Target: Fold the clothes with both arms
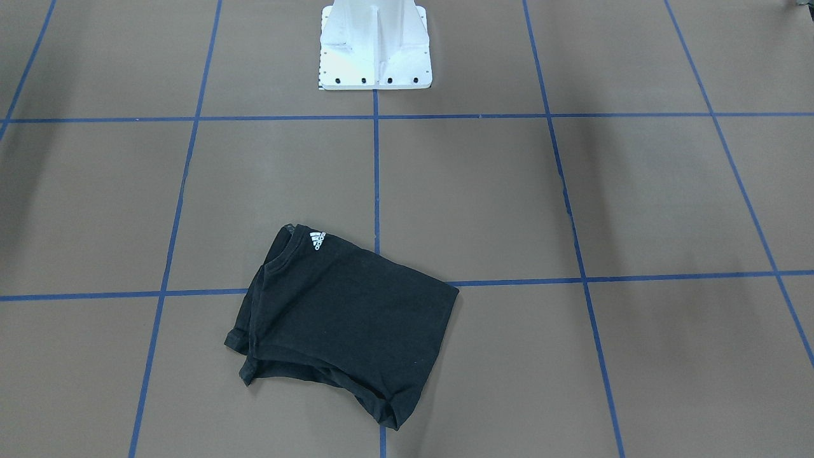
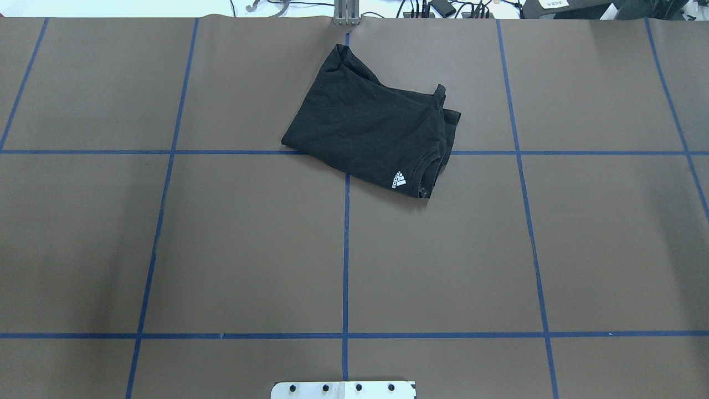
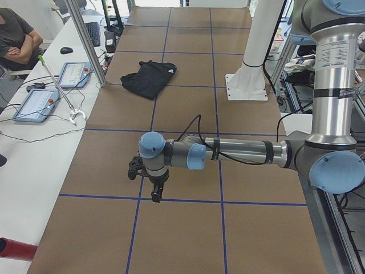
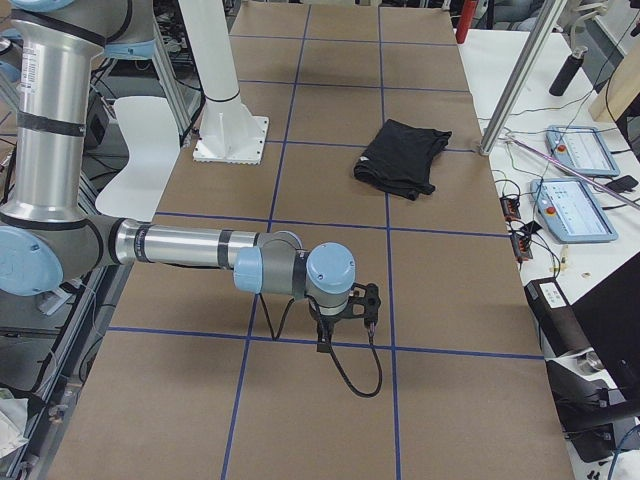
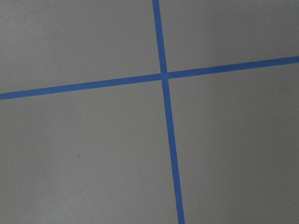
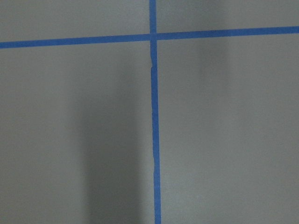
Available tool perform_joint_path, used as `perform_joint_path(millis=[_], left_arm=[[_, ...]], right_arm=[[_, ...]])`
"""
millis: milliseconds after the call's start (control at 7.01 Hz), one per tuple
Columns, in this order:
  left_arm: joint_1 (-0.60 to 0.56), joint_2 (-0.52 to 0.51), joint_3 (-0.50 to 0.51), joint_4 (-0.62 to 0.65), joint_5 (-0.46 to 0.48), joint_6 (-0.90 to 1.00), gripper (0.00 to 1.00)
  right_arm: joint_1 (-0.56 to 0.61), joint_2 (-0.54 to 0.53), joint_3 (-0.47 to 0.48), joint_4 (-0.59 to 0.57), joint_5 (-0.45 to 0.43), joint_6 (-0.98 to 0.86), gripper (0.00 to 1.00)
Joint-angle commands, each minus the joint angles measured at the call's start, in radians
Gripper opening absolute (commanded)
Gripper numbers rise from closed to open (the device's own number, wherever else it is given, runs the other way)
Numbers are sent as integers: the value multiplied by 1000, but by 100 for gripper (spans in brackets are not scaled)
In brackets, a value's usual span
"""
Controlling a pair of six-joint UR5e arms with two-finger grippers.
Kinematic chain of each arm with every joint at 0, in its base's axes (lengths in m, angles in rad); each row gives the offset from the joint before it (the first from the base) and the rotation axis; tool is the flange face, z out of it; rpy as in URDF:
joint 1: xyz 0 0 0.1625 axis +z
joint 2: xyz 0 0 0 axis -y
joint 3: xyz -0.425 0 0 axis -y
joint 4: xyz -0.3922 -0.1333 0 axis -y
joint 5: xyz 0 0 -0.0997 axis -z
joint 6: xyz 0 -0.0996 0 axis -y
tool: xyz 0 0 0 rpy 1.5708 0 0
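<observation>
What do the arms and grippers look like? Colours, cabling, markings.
Left arm and right arm: silver-grey tubes, light blue joint caps, black bands. Left gripper and right gripper: black, each trailing a looping black cable. Printed label on left arm's upright tube.

Overhead, front views oppose, share T-shirt (image 2: 365, 130); side views along table (image 3: 188, 111); wrist cameras close over tape (image 5: 164, 76).

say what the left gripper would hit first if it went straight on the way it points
Most likely the bare brown table. The left gripper points down, and its wrist view shows only tabletop and a blue tape crossing. The T-shirt lies far off that line.
</observation>
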Motion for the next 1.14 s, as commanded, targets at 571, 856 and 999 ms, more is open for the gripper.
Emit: perform_joint_path(millis=[571,856,999], left_arm=[[-2,-8,-12,3,1,-2,100],[-2,-10,-12,0,4,0,100],[-2,-10,-9,-11,9,0,100]], right_arm=[[-14,44,65,-38,-101,49,100],[-14,33,48,-38,-96,49,100],[-13,33,42,-38,-87,49,100]])
